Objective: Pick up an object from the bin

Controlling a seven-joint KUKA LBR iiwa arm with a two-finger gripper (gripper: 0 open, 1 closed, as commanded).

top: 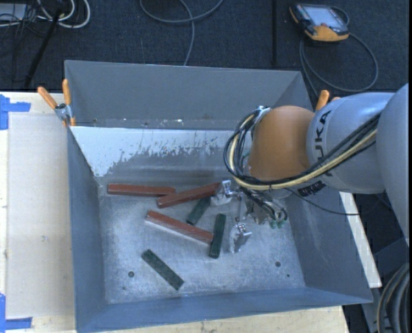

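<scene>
The gripper (238, 222) hangs low over the floor of the grey bin (123, 116), toward 3 o'clock of the floor's middle, under the arm's orange cover (279, 144) and looped cables (237, 151). Whether it is spread or pressed together cannot be told, and nothing shows pinched in it. Just beside it at 9 o'clock lies an upright dark green bar (216, 236), nearly touching. At 10 o'clock a shorter green bar (198, 211) lies tilted, beneath a reddish-brown stick (189, 196). A longer brown stick (140, 189) lies farther toward 9 o'clock, a paler brown stick (178, 226) runs slantwise up to the upright bar, and a third green bar (162, 269) lies apart at 8 o'clock.
</scene>
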